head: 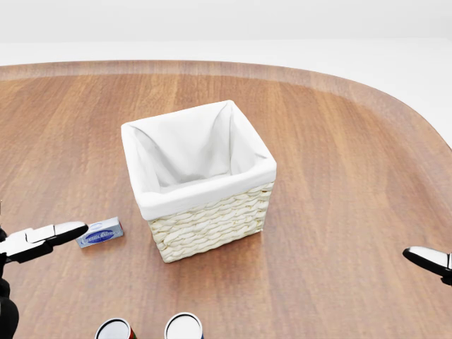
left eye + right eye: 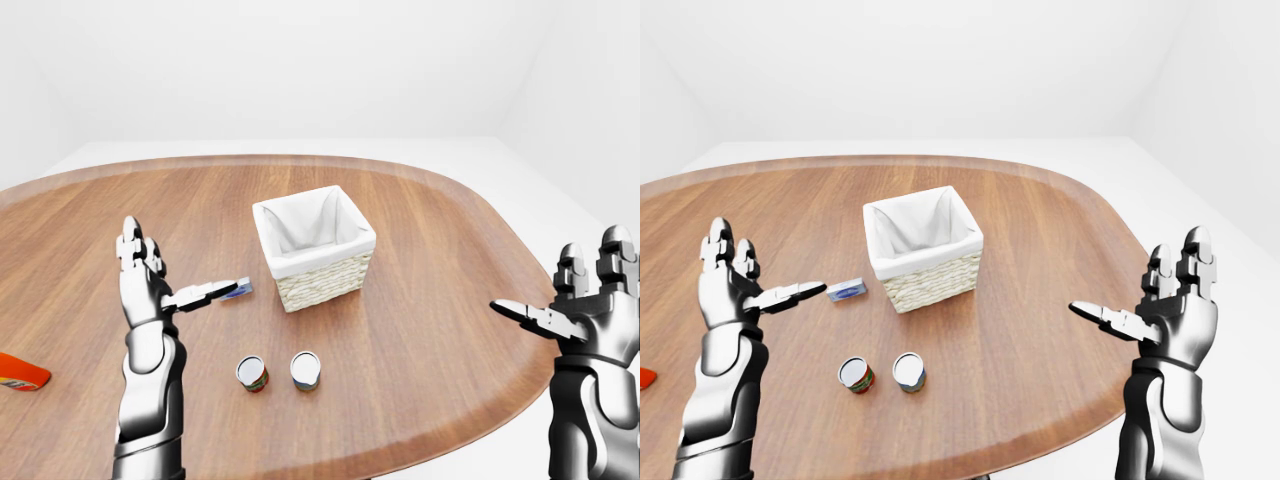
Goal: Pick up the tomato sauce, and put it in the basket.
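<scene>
The tomato sauce can (image 2: 252, 374), with a red label and silver lid, stands upright on the wooden table (image 2: 440, 260), below and left of the basket. The wicker basket (image 2: 320, 280) has a white cloth liner and shows nothing inside in the head view (image 1: 212, 222). My left hand (image 2: 160, 290) is open and raised, above and left of the can, its thumb pointing right. My right hand (image 2: 585, 310) is open and empty at the table's right edge. Neither hand touches anything.
A second can (image 2: 305, 370) with a blue and yellow label stands just right of the tomato sauce. A small blue box (image 1: 99, 233) lies left of the basket, by my left thumb tip. An orange-red object (image 2: 20, 372) lies at the left edge.
</scene>
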